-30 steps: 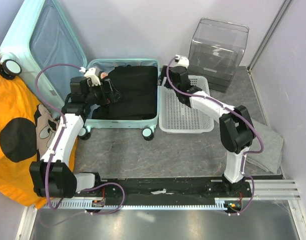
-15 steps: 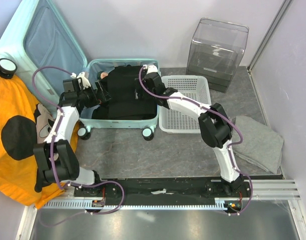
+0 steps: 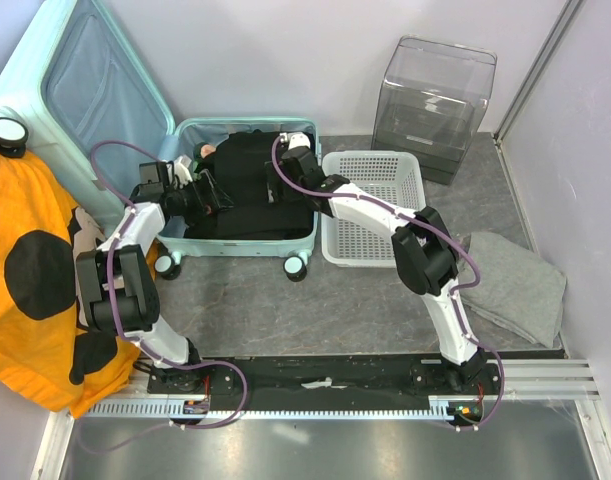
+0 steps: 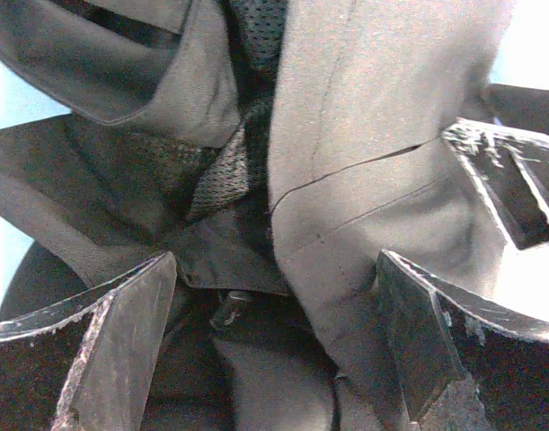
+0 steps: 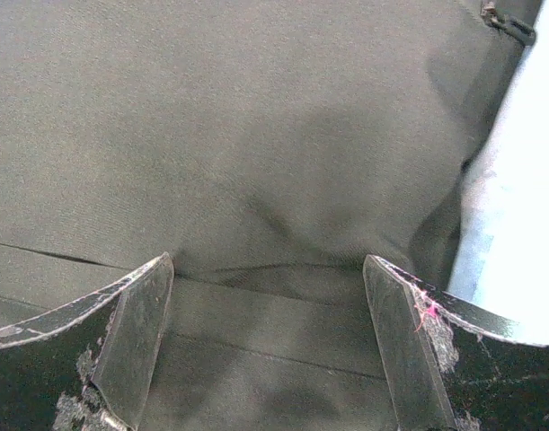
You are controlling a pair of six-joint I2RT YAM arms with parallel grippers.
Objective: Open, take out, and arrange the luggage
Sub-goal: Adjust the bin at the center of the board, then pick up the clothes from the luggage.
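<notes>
The mint luggage (image 3: 243,245) lies open, its lid (image 3: 95,90) leaning against the back wall at the left. A black garment (image 3: 250,185) fills the lower shell. My left gripper (image 3: 207,190) is at the garment's left edge, and my right gripper (image 3: 278,183) is at its right part. In the left wrist view, the left gripper (image 4: 276,269) stands open over folded black cloth (image 4: 364,117) with a zip pull below. In the right wrist view, the right gripper (image 5: 267,265) is open, pressed down on the smooth black cloth (image 5: 256,117), beside the pale lining (image 5: 517,224).
A white mesh basket (image 3: 370,245) stands right of the suitcase, with a clear plastic box (image 3: 435,95) behind it. A grey cloth (image 3: 515,285) lies at the right. An orange cartoon-print cloth (image 3: 25,250) covers the left side. A suitcase wheel (image 3: 295,267) sticks out in front.
My right arm swung from the basket's corner leftward onto the black garment. My left arm came down and its gripper settled at the garment's left edge. Both jaws widened.
</notes>
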